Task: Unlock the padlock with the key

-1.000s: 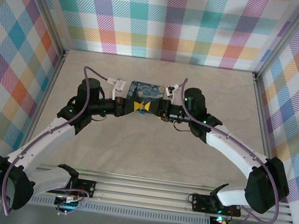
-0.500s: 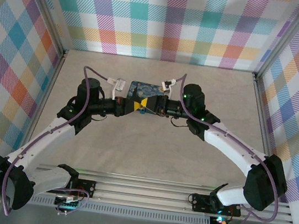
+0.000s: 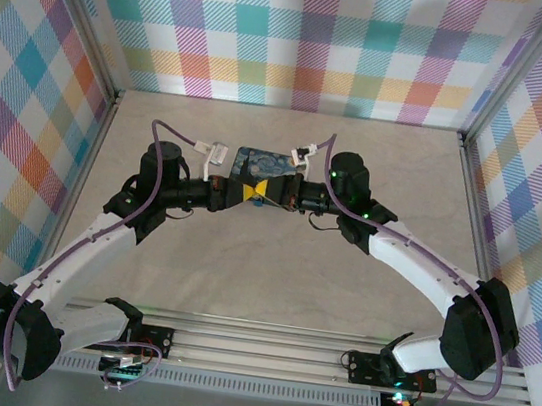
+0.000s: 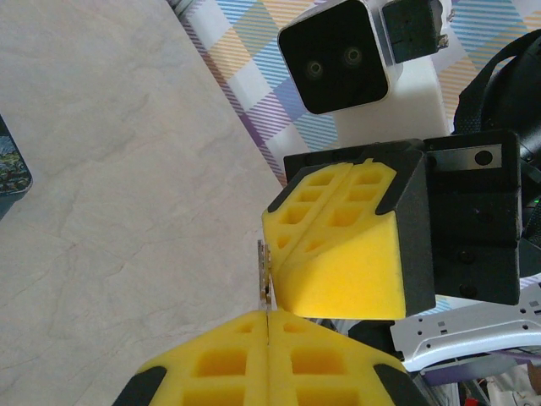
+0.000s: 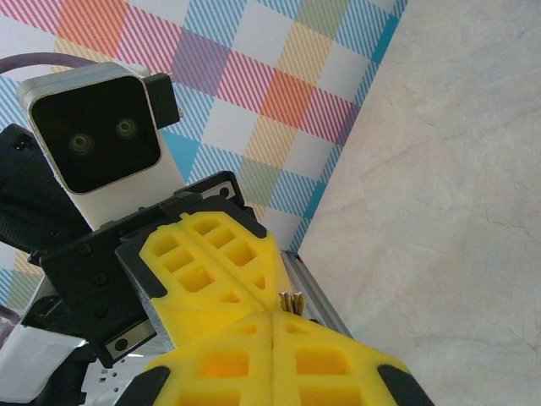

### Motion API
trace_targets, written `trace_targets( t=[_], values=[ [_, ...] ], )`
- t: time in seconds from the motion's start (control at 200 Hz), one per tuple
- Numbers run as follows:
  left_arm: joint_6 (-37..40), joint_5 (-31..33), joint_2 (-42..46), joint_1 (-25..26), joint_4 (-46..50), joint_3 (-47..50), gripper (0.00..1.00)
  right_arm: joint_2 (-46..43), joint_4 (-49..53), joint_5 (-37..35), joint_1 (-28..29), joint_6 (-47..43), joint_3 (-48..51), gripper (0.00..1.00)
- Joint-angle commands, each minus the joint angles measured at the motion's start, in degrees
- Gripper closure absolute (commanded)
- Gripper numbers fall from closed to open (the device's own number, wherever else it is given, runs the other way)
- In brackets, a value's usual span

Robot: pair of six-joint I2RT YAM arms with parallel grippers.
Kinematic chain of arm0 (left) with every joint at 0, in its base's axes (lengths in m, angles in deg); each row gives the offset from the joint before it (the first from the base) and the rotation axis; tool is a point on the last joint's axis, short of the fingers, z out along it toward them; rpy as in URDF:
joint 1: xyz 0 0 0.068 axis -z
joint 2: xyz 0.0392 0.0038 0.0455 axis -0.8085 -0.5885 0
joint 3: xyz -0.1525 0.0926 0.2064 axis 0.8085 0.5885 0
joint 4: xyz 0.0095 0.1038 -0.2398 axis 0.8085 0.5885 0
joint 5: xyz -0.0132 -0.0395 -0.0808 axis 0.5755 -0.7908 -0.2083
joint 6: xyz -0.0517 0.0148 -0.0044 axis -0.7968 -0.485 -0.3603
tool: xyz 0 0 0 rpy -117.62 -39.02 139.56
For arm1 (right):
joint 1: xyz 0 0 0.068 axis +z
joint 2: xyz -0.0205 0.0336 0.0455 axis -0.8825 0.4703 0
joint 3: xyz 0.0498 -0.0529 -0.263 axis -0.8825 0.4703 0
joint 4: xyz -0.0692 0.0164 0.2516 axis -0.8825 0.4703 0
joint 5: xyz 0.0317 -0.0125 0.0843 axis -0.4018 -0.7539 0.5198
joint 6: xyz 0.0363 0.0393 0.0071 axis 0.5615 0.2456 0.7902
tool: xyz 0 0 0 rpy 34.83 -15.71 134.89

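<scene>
**Both arms meet tip to tip above the middle of the table [image 3: 272, 264].**

- **Left gripper [image 4: 267, 334]:** the yellow fingers are pressed together and pinch the key [image 4: 264, 283]. The key is a thin toothed metal strip that stands out past the tips.
- **Right gripper [image 5: 274, 326]:** the fingers are likewise closed, with a brass end of the key showing at their seam. Its tips meet the left gripper's tips at an angle, and whether they touch cannot be told.
- **Slab [image 3: 261, 163]:** this dark blue, paint-patterned piece lies flat on the table just beyond both grippers, apart from the fingers. Whether it is the padlock cannot be told.
- **Wrist cameras:** the two face each other. The right camera [image 4: 338, 52] sits behind the right fingers and the left camera [image 5: 93, 139] behind the left fingers.
- **Cables [image 3: 172, 131]:** purple loops arch over both wrists.
- **Open room:** bare table lies on the near side of the grippers, toward the rail [image 3: 330, 358], and out to either side of them.
- **Edges:** the checked back wall [image 3: 304, 36] stands well beyond the slab. The side walls [image 3: 29, 129] are close to both elbows.
</scene>
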Motion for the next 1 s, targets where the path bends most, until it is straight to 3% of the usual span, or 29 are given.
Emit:
trace_targets(
  t=[0.0, 0.265, 0.39, 0.51, 0.645, 0.835, 0.995],
  values=[
    [0.24, -0.46, 1.01, 0.59, -0.52, -1.02, 1.00, -0.65, 1.32, -1.52, 0.35, -1.48, -0.79, 1.00],
    [0.46, -0.27, 1.37, 0.58, -0.44, -1.22, 1.00, -2.98, 14.29, -12.03, -0.35, -1.01, 1.94, 1.00],
    [0.53, -0.03, 1.43, 0.59, -0.16, -0.98, 1.00, -4.16, 11.66, -11.52, -0.54, 0.67, 3.96, 0.94],
    [0.51, 0.00, 1.41, 0.57, -0.31, -0.72, 1.00, -5.82, 10.18, -11.44, -0.53, 0.12, 4.09, 0.72],
    [0.43, -1.00, 1.11, 0.55, -0.46, -1.02, 1.00, -6.96, 5.74, -9.51, -0.53, -1.45, 3.80, 0.59],
    [-0.08, -3.59, 0.33, 0.59, -1.17, -1.33, 1.00, -5.25, 1.68, -4.68, -0.53, -2.72, 1.88, 0.52],
    [0.11, -5.91, -0.48, 0.59, -1.04, -1.89, 1.00, -3.13, 1.69, -2.87, -0.53, -3.03, -0.03, 0.52]
  ],
)
